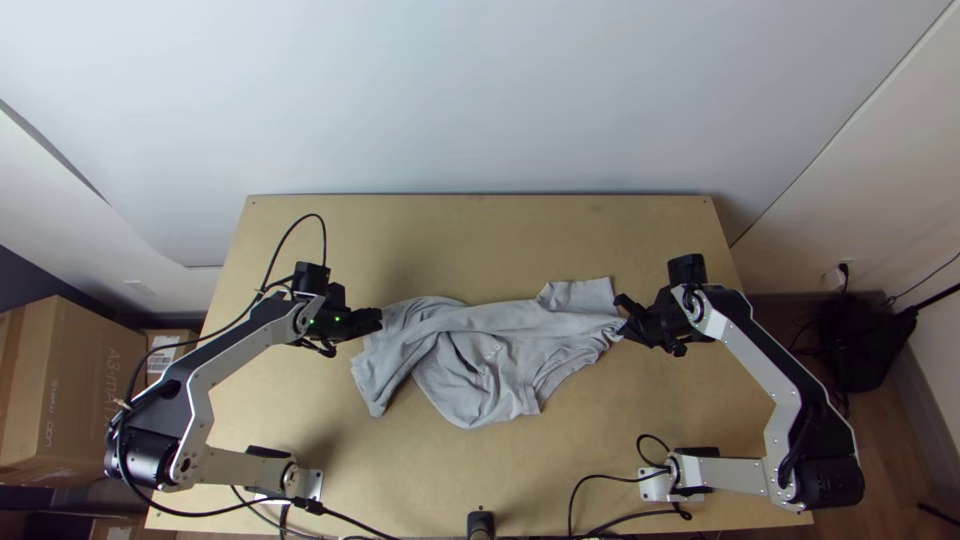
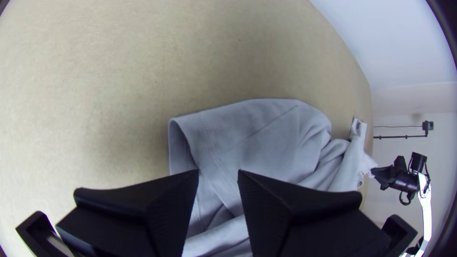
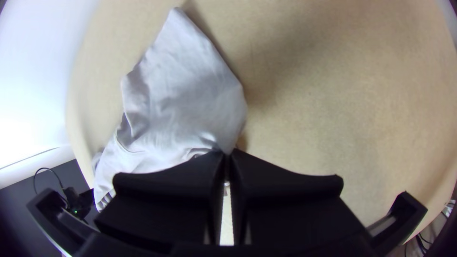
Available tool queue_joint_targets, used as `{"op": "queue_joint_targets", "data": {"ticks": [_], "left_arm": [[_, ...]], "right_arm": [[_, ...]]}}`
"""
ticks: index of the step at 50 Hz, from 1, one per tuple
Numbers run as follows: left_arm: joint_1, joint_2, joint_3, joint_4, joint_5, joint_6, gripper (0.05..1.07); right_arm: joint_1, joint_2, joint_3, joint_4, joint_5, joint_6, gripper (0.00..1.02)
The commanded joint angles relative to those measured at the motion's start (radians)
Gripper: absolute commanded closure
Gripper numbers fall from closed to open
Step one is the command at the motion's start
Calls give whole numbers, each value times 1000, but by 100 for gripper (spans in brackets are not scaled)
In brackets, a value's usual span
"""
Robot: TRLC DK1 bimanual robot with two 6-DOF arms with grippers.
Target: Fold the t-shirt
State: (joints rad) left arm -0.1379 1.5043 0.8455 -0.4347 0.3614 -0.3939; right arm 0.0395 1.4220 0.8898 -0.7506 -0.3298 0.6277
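I've got one end of the t-shirt [image 1: 485,350] pinched in my right hand [image 1: 622,317]. My left hand [image 1: 377,320] is open at the t-shirt's other end.

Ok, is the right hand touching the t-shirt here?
Touching. The right wrist view shows the grey t-shirt drawn to a point and pinched in the right hand.

Under my two hands I have a light wooden table [image 1: 480,240]. On it, between my left gripper [image 1: 378,318] and my right gripper [image 1: 624,318], lies the grey t-shirt [image 1: 480,350], bunched, with many creases. Nearer to me than both grippers, my left base [image 1: 312,484] and right base [image 1: 655,487] stand, with black cables [image 1: 655,513] beside them.
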Motion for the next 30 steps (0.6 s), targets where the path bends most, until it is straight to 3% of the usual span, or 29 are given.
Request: {"op": "queue_joint_targets", "data": {"ticks": [1, 30], "left_arm": [[-12, 33, 21, 13, -2, -26, 62], [-49, 59, 10, 16, -98, 17, 62]], "right_arm": [[7, 5, -23, -3, 2, 20, 100], [5, -5, -32, -3, 2, 20, 100]]}}
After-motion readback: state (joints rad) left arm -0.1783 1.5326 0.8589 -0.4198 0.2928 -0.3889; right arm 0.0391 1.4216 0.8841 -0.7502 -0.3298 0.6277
